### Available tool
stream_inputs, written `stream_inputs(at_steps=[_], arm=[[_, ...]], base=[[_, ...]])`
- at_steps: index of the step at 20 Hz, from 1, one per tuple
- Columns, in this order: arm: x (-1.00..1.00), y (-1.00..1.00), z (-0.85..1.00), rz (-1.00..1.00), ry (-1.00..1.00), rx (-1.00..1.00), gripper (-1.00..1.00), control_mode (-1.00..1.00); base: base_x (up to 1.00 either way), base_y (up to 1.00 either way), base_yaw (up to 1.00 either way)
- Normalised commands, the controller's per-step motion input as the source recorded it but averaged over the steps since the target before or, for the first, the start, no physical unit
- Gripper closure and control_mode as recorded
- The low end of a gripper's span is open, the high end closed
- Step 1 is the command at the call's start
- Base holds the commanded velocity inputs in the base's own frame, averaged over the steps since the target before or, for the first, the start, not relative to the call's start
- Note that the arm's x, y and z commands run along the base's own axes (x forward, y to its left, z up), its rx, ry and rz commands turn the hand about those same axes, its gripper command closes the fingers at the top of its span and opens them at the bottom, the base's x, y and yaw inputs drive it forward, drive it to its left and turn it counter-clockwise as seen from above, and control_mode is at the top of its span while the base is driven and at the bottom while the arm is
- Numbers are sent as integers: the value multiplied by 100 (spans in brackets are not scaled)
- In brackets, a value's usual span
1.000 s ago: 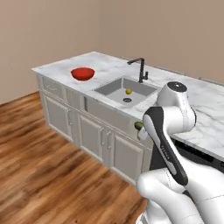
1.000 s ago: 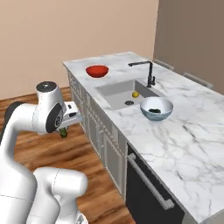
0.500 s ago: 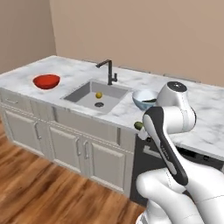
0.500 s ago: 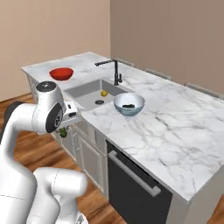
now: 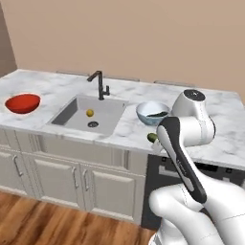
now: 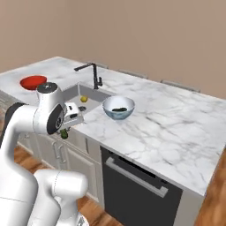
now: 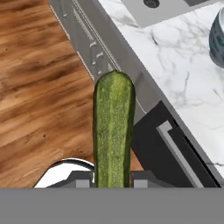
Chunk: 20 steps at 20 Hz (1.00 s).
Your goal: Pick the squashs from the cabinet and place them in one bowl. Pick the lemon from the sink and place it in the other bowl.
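Now that our base has rolled along and the pale bowl (image 5: 152, 113), with one squash inside, sits right ahead of us on the tabletop (image 5: 57, 88), our jaws pinch the second squash (image 7: 113, 131) over the floor, ready for dropping in.

The white arm (image 5: 184, 158) stood folded at the counter's front edge, its wrist bent low. The gripper (image 7: 113, 180) pointed down and forward, its fingers clamped on a squash (image 7: 113, 131).
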Motion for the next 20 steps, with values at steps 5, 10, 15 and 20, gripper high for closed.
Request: stream_inputs(at_steps=[5, 10, 15, 20], arm=[[0, 0, 0, 0, 0, 0, 100, 100], [0, 0, 0, 0, 0, 0, 100, 100], [0, 0, 0, 0, 0, 0, 100, 100], [0, 0, 0, 0, 0, 0, 100, 100]], base=[[11, 69, -39], [8, 58, -40], [11, 49, -39], [22, 36, -34]])
